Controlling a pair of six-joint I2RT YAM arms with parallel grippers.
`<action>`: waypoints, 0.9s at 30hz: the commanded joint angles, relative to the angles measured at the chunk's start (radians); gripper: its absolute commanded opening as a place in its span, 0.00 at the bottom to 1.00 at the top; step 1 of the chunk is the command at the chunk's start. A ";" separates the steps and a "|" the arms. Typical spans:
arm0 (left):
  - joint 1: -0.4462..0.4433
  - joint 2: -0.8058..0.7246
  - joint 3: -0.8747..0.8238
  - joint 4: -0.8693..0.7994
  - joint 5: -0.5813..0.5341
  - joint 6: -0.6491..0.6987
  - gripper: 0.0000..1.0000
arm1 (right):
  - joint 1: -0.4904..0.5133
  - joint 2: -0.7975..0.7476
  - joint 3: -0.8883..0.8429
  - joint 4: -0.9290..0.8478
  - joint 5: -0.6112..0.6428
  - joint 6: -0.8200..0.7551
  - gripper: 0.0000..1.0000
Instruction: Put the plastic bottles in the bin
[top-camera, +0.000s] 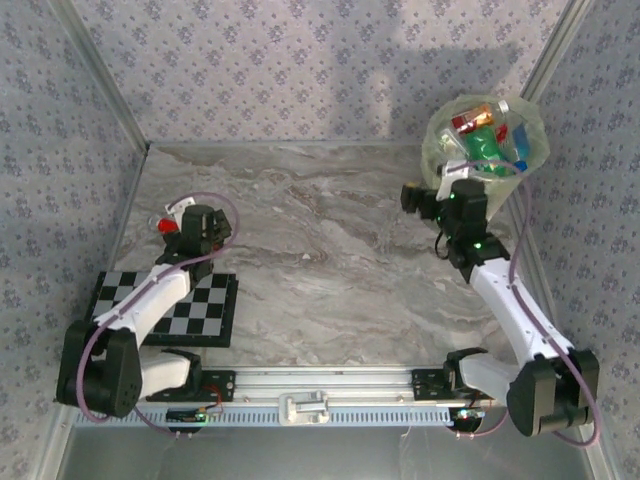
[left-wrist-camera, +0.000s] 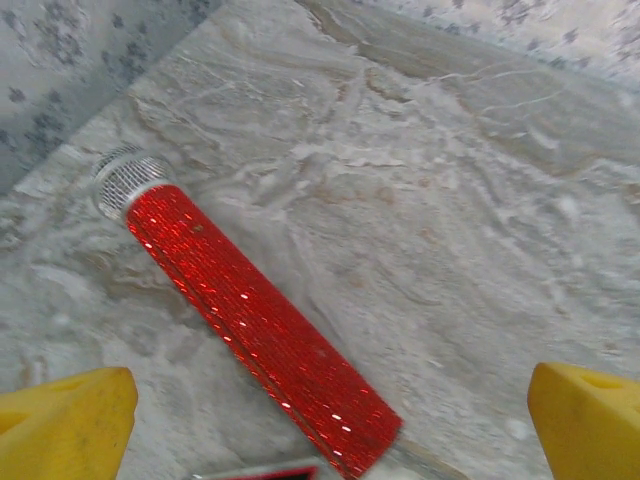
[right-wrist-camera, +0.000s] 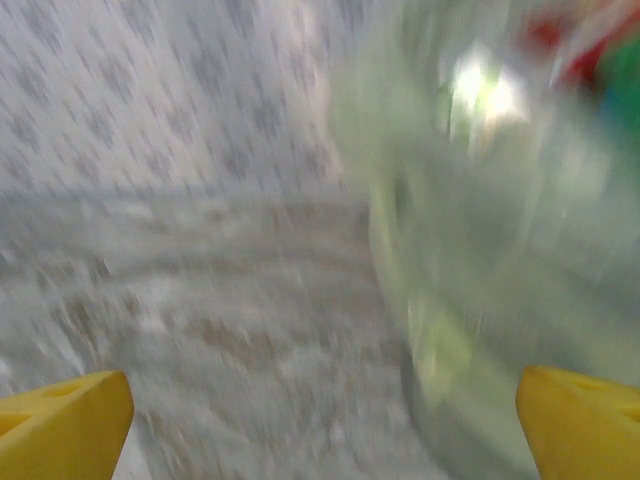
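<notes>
bin (top-camera: 432, 152) far right holding bottles (top-camera: 487, 143), lone microphone (left-wrist-camera: 255, 325) on table (top-camera: 330, 250) left, behind checkerboard (top-camera: 214, 306)

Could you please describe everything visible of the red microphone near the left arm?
The red microphone is a slim cylinder, glittery red, with a silver mesh head. It lies on its side on the marble table, head pointing away from the arm, resting against nothing else. The left gripper has its yellow jaws wide open either side, not touching it.

Red microphone (left-wrist-camera: 250, 330) flat on marble table (left-wrist-camera: 450, 200)
</notes>
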 joint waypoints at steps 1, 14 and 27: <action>0.009 0.058 0.042 0.040 -0.101 0.132 1.00 | 0.004 0.059 -0.128 0.040 0.089 -0.031 1.00; 0.017 0.215 0.079 0.197 -0.145 0.299 1.00 | -0.081 0.228 -0.292 0.413 0.008 -0.172 1.00; 0.041 0.308 -0.084 0.550 -0.030 0.521 0.99 | -0.244 0.363 -0.374 0.713 -0.078 -0.121 1.00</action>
